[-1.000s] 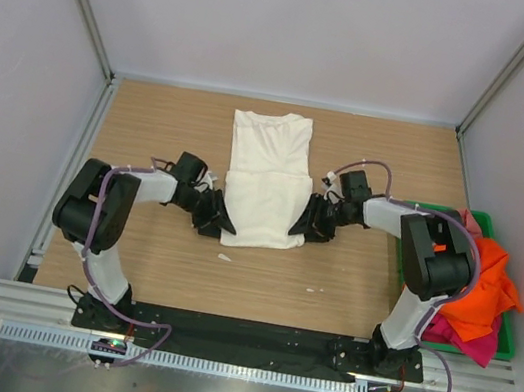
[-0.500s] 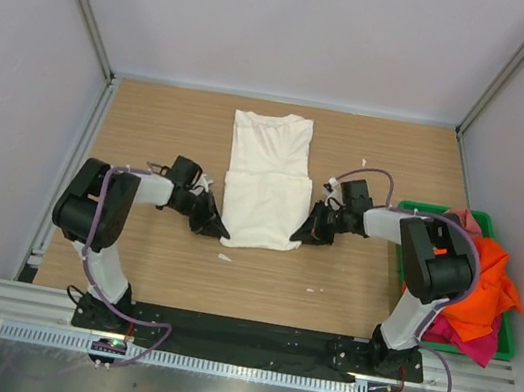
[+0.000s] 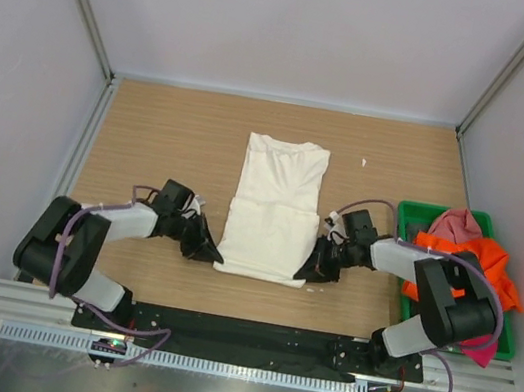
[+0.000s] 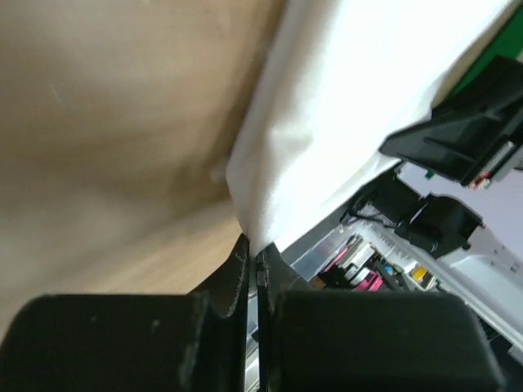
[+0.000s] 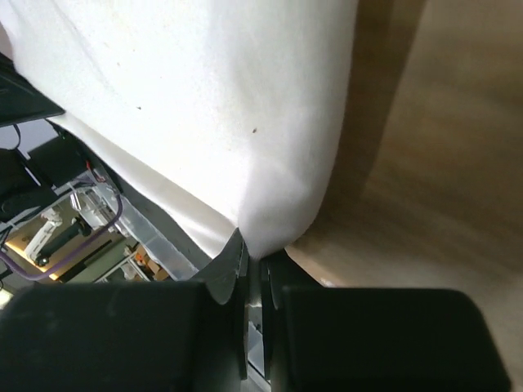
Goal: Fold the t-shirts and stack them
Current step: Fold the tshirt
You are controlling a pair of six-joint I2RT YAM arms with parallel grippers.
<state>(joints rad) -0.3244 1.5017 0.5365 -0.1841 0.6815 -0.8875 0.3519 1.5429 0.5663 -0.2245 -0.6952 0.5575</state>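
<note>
The cream-white t-shirt (image 3: 275, 209) lies folded into a long strip on the wooden table, its near end doubled over. My left gripper (image 3: 209, 250) is shut on the shirt's near left corner (image 4: 270, 196). My right gripper (image 3: 315, 269) is shut on the near right corner (image 5: 278, 204). Both corners are pinched between the closed jaws in the wrist views. Orange (image 3: 471, 279), pink (image 3: 455, 226) and magenta (image 3: 479, 346) t-shirts are heaped at the right.
The green plastic bin (image 3: 409, 214) holding the coloured shirts stands at the table's right edge. Grey walls enclose the table on three sides. A black base rail (image 3: 238, 332) runs along the near edge. A small white scrap (image 3: 364, 161) lies on the wood.
Both grippers have pulled the cream shirt toward the near edge and slightly right. The arms have drawn back with it, still gripping the corners.
</note>
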